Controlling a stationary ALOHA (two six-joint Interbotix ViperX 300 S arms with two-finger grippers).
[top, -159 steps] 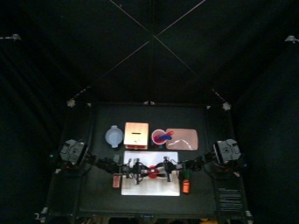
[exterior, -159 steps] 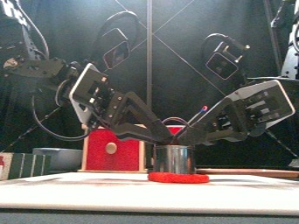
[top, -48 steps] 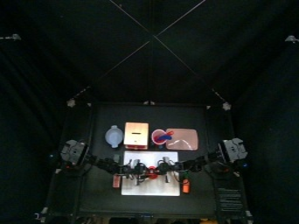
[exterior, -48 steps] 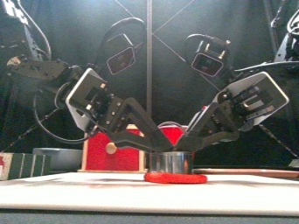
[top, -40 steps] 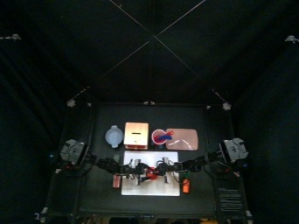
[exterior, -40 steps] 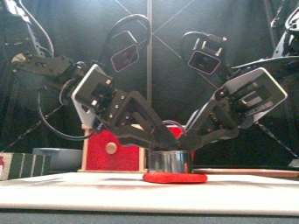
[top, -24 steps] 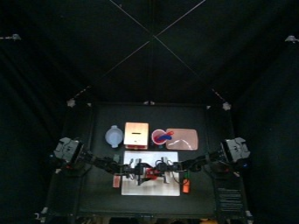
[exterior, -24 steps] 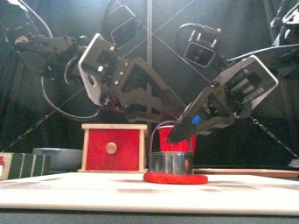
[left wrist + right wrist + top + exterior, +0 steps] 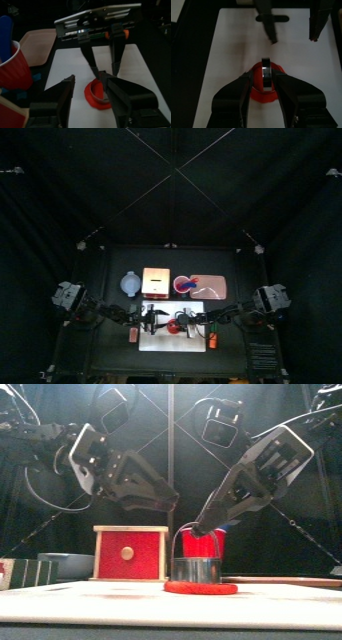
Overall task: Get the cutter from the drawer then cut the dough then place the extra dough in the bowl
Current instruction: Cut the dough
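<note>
The cutter's [image 9: 201,569] wire handle is hard to make out; it stands on the red dough [image 9: 202,588], mid-board [image 9: 174,343]. The left gripper [image 9: 85,76] and right gripper [image 9: 265,75] hang mid-board, close to the cutter, jaws spread, empty. The wooden box [image 9: 131,553] sits at 11 o'clock.

Dark top view, brighter front view, blurred wrist views

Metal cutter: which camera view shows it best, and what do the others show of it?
The front view: the metal cutter stands large and side-on upon the red dough. The top view shows a tiny speck; the right wrist view looks down on it; the left wrist view barely shows it.
</note>
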